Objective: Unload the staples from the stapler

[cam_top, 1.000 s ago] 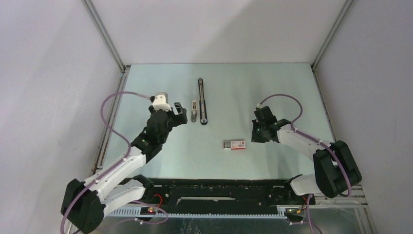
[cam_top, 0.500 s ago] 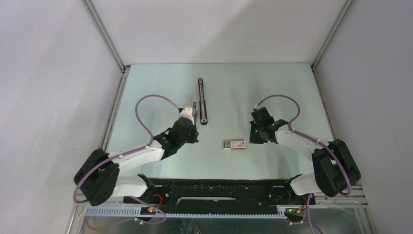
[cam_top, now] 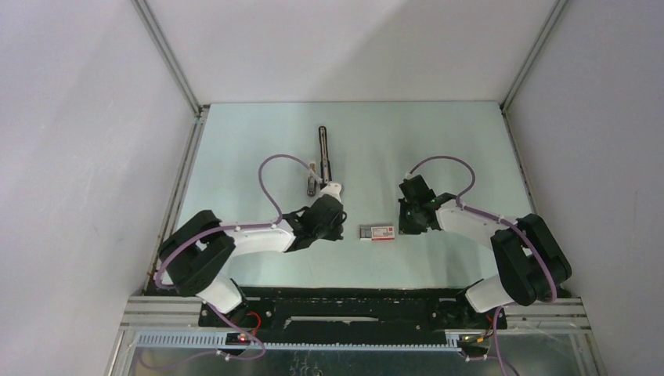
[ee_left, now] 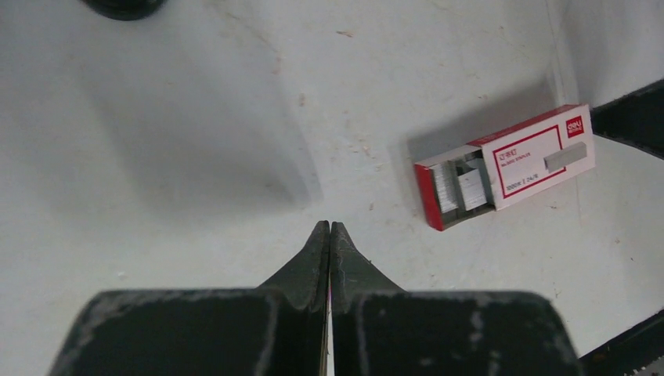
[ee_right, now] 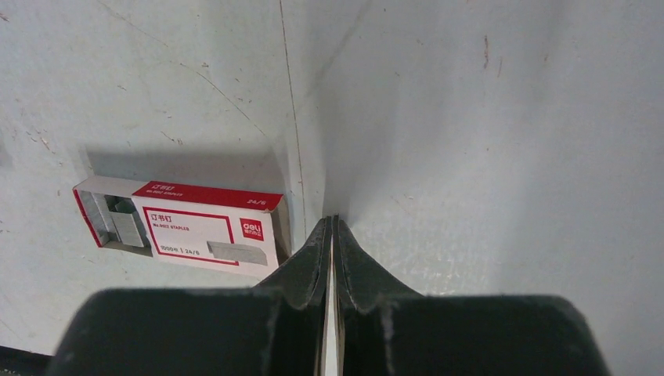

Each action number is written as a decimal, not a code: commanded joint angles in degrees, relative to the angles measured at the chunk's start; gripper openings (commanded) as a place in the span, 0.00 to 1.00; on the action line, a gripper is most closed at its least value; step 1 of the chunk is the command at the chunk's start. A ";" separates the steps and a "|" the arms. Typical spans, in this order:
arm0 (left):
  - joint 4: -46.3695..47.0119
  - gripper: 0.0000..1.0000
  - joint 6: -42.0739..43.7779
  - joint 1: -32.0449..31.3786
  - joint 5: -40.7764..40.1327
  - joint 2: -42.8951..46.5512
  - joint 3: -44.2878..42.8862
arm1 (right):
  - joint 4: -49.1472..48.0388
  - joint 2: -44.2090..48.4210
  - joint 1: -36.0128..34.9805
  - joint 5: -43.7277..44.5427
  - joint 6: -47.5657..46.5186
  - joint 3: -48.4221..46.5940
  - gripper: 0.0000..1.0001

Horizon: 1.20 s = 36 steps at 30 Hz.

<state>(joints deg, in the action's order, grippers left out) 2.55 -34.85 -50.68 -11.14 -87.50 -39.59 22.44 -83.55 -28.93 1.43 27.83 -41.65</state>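
A: Top view: where to look for the stapler [cam_top: 322, 153]?
B: Mid-bench [cam_top: 438, 141], long axis running near-to-far. Just left of it, parallel, find the staples [cam_top: 312, 177], lying apart from the bar; probably unloaded.
A: Bearing from the left gripper [cam_top: 335, 232]?
B: Both just far-side of it, behind its wrist. Nearer by a good margin than the right gripper [cam_top: 402, 227], parked by the staple box [cam_top: 377, 232], well right of the stapler.
A: Left wrist view?
B: Shows fingers [ee_left: 309, 262] clenched tip to tip, holding nothing. Also bare bench, the staple box ahead-right, the right gripper's finger at the right edge and the stapler's end at the top left edge; no staples. Would need moving to reach either.
A: Right wrist view?
B: Same clench, empty. Staple box just left of the tips; neither task item in sight.
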 commanded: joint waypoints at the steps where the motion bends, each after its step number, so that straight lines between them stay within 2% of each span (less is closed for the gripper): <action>1: 2.37 0.00 -1.91 -2.11 1.47 -3.72 -4.26 | -2.20 -1.32 -0.50 -0.76 1.01 0.18 0.09; 15: 2.73 0.00 -3.25 -5.42 2.50 -10.93 -8.09 | -2.74 -2.45 -1.96 -2.95 1.09 0.16 0.10; 36: 2.64 0.00 -3.65 -7.02 2.19 -12.41 -9.57 | -2.49 -4.83 -5.32 -3.54 2.96 -1.82 0.10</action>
<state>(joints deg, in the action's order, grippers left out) 6.15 -37.60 -56.77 -9.45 -98.28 -46.65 19.44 -86.28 -32.69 -0.58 29.12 -42.72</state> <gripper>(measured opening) 0.005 0.095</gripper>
